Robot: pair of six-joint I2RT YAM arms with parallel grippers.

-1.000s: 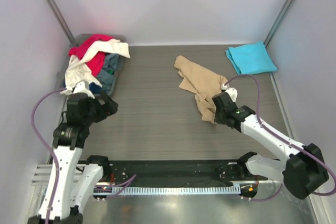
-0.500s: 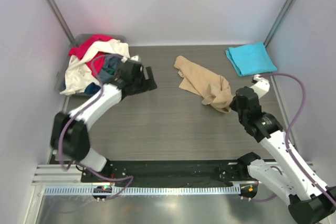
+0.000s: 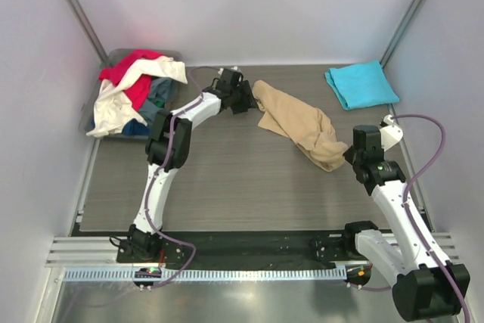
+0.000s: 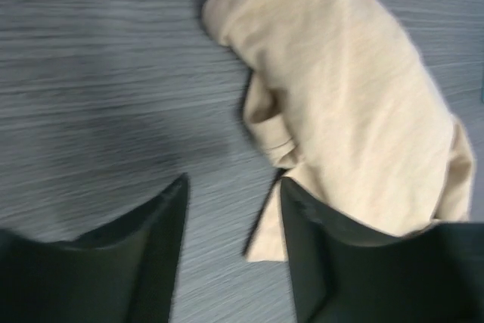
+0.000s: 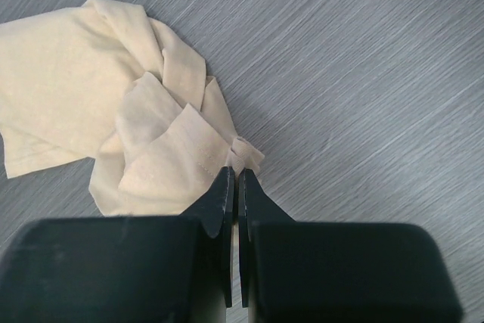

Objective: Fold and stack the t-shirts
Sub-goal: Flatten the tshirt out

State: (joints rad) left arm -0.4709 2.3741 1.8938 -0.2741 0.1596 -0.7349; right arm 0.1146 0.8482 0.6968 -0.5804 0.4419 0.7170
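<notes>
Now, from above: the tan t-shirt (image 3: 299,122) lies crumpled mid-table, left gripper (image 3: 243,100) at its far-left end, right gripper (image 3: 349,155) at its near-right end. The turquoise t-shirt (image 3: 361,84) sits folded in the far right corner. Left wrist: fingers (image 4: 151,247) apart, tan hem beside one. Right wrist: fingers (image 5: 223,194) pinched together on a tan fold.

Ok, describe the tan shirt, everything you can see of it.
The tan shirt is soft, plain beige cloth, crumpled into a long diagonal heap on the table right of centre. Seams and a hemmed edge show in the wrist views. Its far-left end lies at the left gripper, whose open jaws straddle a loose edge. Its near-right end is bunched at the right gripper, whose shut jaws seem to pinch a fold. It lies apart from the turquoise shirt.
</notes>
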